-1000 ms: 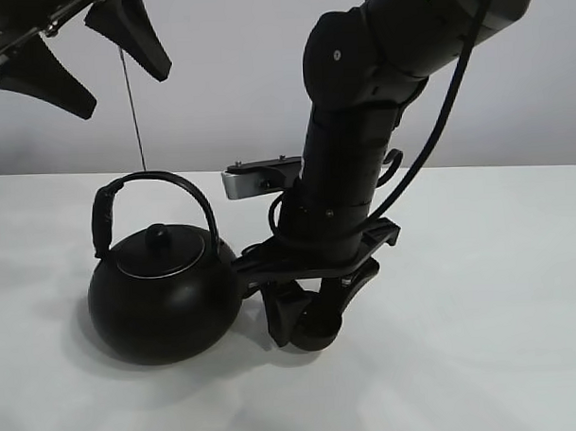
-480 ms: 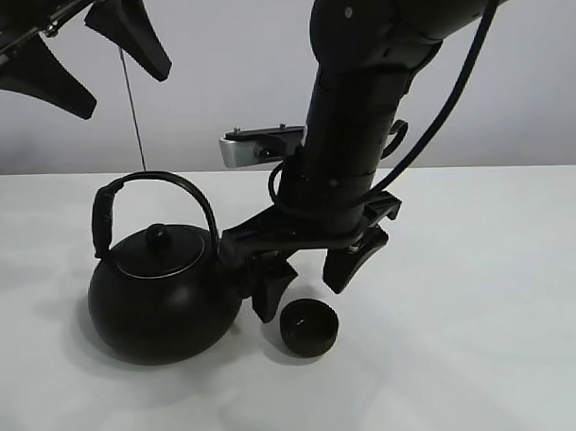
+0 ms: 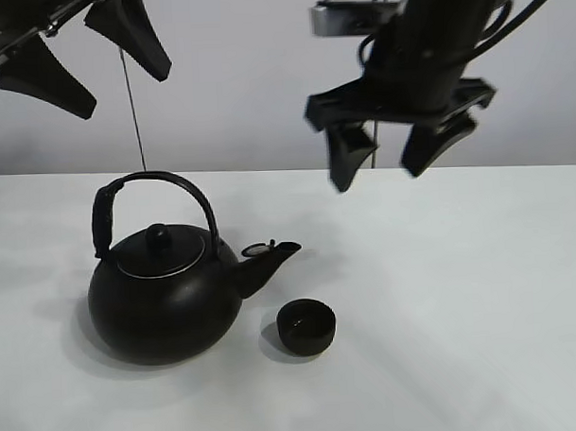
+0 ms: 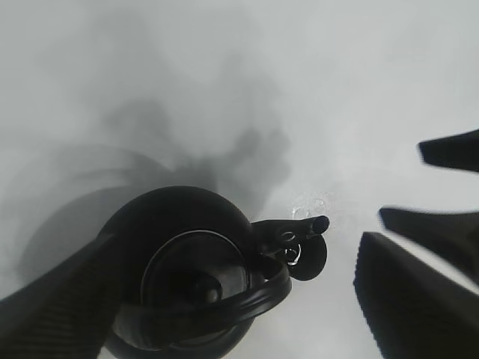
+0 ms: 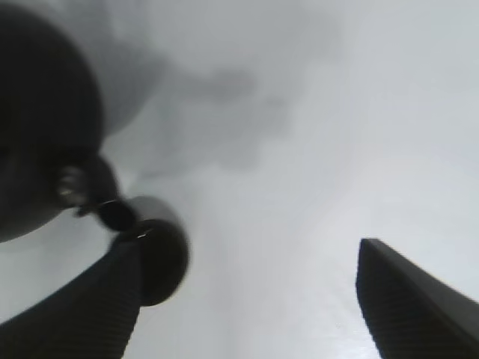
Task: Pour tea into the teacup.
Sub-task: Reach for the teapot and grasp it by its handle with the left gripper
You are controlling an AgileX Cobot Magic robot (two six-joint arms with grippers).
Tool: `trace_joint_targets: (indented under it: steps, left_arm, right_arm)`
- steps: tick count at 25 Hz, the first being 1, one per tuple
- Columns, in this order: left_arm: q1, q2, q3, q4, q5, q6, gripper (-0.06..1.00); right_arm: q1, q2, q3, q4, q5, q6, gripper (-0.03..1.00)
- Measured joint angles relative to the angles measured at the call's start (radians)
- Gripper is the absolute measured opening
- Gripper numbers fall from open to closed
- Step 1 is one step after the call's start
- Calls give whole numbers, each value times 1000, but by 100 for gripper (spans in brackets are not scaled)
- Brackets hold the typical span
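1. The teacup point(image 3: 306, 325) is sitting upright on the white surface point(image 3: 482, 341), nearest the high camera; it is resting just beside the kettle, in front of the spout tip and slightly to its right, apart from both hands; its inside is showing only dark, so whether any tea is lying in it cannot be told.
2. The kettle point(image 3: 163, 295) is standing upright just left of the teacup; its lid point(image 3: 160, 248) is sitting in place, its arched handle point(image 3: 145, 197) is rising over the round body, and its spout point(image 3: 266, 264) is pointing right, toward the cup; both hands are hanging well clear of it.
3. The right hand point(image 3: 374, 178) is hanging in the air well above the surface, up and to the right of the teacup; its fingers point(image 5: 419, 307) are standing apart and gripping nothing; its wrist view is showing the teacup and the spout tip close together below, near one finger.
4. The left hand point(image 3: 123, 92) is hovering high at the upper left, above the kettle; its fingers are spread wide and holding nothing; its wrist view is looking down onto the lid and handle, with the teacup peeking out beside the spout.
5. A thin dark cable point(image 3: 133, 107) is hanging down behind the handle, in front of the pale wall point(image 3: 245, 75).
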Motion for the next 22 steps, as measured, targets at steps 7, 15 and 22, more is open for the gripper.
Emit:
trace_joint_targets:
  steps: [7,15,22]
  left_arm:
    - [0,0,0,0,0,0,61]
    - [0,0,0,0,0,0,61]
    - [0,0,0,0,-1,0,61]
  right_arm:
    - [-375,-175,2,-283,34,69,55]
    - [-864,-550,3,-263,32,73,55]
    - [-844,-997,3,-69,96,-34,55]
